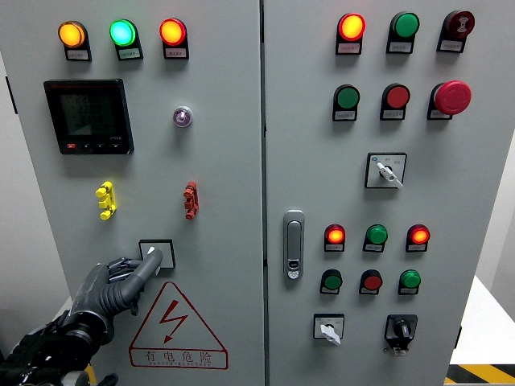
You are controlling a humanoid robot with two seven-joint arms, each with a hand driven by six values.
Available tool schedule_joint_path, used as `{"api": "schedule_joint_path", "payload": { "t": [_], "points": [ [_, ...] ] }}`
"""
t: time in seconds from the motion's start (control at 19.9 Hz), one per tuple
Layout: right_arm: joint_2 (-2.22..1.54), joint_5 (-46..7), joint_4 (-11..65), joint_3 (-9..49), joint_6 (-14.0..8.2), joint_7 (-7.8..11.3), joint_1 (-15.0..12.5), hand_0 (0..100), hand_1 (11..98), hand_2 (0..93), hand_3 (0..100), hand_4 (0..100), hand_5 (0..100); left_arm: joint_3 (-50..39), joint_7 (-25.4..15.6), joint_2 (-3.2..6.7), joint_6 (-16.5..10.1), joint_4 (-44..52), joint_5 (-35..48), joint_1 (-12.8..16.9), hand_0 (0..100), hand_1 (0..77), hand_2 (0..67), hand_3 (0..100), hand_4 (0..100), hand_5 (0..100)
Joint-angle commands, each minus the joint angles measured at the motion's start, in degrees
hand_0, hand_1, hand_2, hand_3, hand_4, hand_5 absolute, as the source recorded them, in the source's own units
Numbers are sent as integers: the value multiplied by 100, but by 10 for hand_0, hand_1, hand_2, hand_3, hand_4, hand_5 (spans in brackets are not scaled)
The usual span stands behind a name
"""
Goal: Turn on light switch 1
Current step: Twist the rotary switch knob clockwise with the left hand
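Left hand (121, 281) at lower left of left cabinet door (217, 161), fingers loosely curled, holding nothing, one fingertip (153, 257) touching square switch (156, 252) above warning triangle (177, 328). Advice: keep finger against white lever, turn it sideways, avoid sliding off edge. Triangle carries lightning bolt and 有电危险. Other labels too small to read.

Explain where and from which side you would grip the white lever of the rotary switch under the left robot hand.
Pinch the white lever by its two flat sides, approaching straight at the panel; it projects from the square switch plate. The left robot hand already touches it.
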Motion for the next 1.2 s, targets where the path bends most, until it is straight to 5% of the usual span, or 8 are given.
{"api": "schedule_joint_path", "payload": {
  "t": [0.0,1.15],
  "points": [
    [0,0,0,0,-3,0,0,0,195,0,197,194,105,-2,5,0,-1,-5,1,1,424,583,560,934,1000,963],
    [0,0,0,0,-3,0,0,0,192,0,197,194,105,6,93,0,-45,4,-7,-34,569,450,560,937,1000,970]
  ]
}}
